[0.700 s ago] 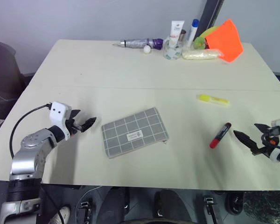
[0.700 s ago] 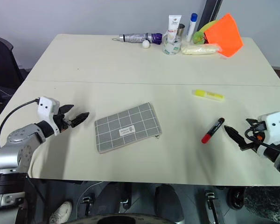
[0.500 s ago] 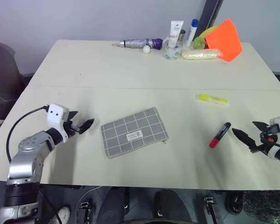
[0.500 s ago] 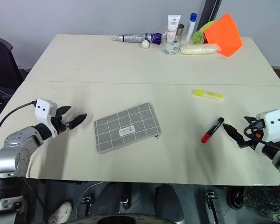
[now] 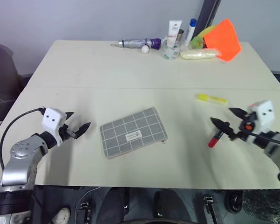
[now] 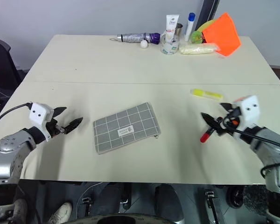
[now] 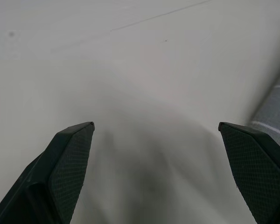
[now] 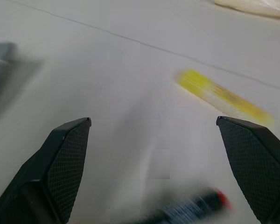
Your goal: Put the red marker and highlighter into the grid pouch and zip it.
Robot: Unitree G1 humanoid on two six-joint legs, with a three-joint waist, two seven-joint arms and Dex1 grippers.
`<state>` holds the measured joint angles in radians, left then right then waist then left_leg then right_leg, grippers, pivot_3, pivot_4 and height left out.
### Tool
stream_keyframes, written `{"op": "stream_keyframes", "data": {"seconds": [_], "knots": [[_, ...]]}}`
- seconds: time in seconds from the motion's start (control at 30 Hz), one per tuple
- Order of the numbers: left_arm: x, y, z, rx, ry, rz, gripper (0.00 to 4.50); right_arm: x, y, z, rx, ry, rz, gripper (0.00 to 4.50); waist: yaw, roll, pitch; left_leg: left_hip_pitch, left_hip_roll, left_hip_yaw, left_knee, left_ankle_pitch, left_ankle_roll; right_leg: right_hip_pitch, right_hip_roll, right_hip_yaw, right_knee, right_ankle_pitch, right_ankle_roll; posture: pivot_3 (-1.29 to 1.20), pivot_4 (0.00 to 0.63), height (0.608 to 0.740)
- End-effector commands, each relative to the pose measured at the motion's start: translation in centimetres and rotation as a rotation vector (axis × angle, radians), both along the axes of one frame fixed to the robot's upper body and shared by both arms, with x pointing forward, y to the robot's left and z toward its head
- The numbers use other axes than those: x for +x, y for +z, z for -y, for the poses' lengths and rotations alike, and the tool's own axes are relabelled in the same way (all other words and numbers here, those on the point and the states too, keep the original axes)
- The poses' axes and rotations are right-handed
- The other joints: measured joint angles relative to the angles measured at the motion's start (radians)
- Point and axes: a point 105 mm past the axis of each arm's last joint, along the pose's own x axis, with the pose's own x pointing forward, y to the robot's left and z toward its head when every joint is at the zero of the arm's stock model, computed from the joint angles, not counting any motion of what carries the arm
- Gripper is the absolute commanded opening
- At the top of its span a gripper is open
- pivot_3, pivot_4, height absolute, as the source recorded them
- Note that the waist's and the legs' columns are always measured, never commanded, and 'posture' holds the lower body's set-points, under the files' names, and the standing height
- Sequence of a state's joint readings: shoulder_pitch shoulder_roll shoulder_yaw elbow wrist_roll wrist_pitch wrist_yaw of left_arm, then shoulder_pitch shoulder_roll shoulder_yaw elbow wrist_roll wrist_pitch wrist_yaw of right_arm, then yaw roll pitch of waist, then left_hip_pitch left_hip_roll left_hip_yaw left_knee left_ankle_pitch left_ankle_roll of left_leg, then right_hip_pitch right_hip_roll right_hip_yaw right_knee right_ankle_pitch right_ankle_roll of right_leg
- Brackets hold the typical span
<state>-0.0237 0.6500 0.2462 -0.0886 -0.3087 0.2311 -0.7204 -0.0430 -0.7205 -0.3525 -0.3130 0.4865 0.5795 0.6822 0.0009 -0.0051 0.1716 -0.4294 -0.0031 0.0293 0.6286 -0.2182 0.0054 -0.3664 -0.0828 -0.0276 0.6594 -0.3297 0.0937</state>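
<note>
Cream table (image 5: 130, 74), grid pouch (image 5: 133, 132), red marker (image 5: 216, 138)

Spread fingers (image 8: 60, 172) frame the highlighter (image 8: 224, 99) and red marker (image 8: 186, 211).

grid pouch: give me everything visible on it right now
The flat rectangular grey fabric grid pouch has white grid lines and a small white label near its middle. It lies flat on the cream table, turned at a slant, near the front edge. A small zipper pull pokes out at its right corner; the zipper looks shut, though that is hard to confirm. Nothing rests on it, and nothing touches it.
</note>
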Motion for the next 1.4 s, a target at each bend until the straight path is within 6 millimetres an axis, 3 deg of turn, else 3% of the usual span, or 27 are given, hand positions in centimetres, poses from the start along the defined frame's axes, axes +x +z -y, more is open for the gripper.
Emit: {"op": "stream_keyframes", "data": {"seconds": [0.03, 0.27, 0.47, 0.53, 0.7, 0.93, 1.13, 1.4], "knots": [[-1.0, 1.1, 0.8, 0.074, -0.071, 0.080, 4.50, 0.5, 1.1, -3.6, 0.015, 0.109, 0.045, 3.69, -0.002, 0.000, 0.000, 0.000, 0.000, 0.000, 0.000, 0.000, 0.000, 0.000, 0.000, 0.000, -0.001, 0.000, 0.000, 0.00, 0.150, 0.740], [-3.2, -0.9, 2.1, 0.306, -0.252, 0.104, 4.50, 2.2, -1.0, -8.3, -0.069, 0.172, -0.046, 0.03, -0.014, 0.000, 0.000, -0.003, 0.000, 0.000, -0.001, 0.000, 0.000, -0.003, -0.001, 0.000, -0.002, -0.001, -0.003, 0.00, 0.150, 0.740], [-4.1, -1.1, 3.1, 0.436, -0.402, 0.175, 4.50, 3.5, -3.4, -9.7, -0.187, 0.142, -0.077, 0.03, -0.014, 0.000, 0.000, -0.006, 0.000, 0.000, -0.001, 0.000, 0.000, -0.007, -0.001, 0.000, -0.002, -0.001, -0.003, 0.00, 0.150, 0.740], [-5.2, -1.8, 3.8, 0.507, -0.523, 0.172, 4.50, 4.1, -4.2, -10.0, -0.226, 0.126, -0.086, 0.03, -0.017, 0.000, 0.000, -0.007, -0.001, 0.000, -0.001, -0.001, 0.001, -0.007, -0.001, 0.000, -0.003, 0.000, -0.001, 0.00, 0.150, 0.740], [-6.7, -3.0, 4.4, 0.567, -0.670, 0.152, 4.50, 4.7, -4.7, -10.4, -0.229, 0.110, -0.085, 0.03, -0.020, 0.003, -0.001, -0.007, -0.001, 0.001, -0.002, -0.001, 0.001, -0.007, -0.001, 0.000, -0.003, 0.000, -0.001, 0.00, 0.150, 0.740], [-6.6, -4.0, 5.9, 0.628, -0.791, 0.189, 4.50, 4.6, -5.4, -11.2, -0.229, 0.110, -0.107, 0.03, -0.017, 0.005, -0.003, -0.007, -0.001, 0.001, -0.001, -0.001, 0.001, -0.006, -0.001, -0.001, -0.002, 0.001, 0.000, 0.00, 0.150, 0.740], [-5.3, -4.4, 6.6, 0.659, -0.803, 0.239, 4.50, 4.5, -6.4, -12.0, -0.218, 0.114, -0.139, 0.03, -0.016, 0.008, -0.006, -0.003, -0.001, 0.001, 0.000, -0.001, 0.001, -0.003, -0.001, -0.001, -0.001, 0.001, 0.000, 0.00, 0.150, 0.740], [-5.1, -4.7, 7.4, 0.671, -0.850, 0.294, 4.50, 3.7, -7.1, -13.9, -0.213, 0.196, -0.162, 0.03, -0.016, 0.011, -0.015, 0.004, -0.001, 0.001, 0.000, -0.001, 0.001, 0.000, -0.001, -0.001, -0.001, 0.000, 0.000, 0.00, 0.150, 0.740]]}}
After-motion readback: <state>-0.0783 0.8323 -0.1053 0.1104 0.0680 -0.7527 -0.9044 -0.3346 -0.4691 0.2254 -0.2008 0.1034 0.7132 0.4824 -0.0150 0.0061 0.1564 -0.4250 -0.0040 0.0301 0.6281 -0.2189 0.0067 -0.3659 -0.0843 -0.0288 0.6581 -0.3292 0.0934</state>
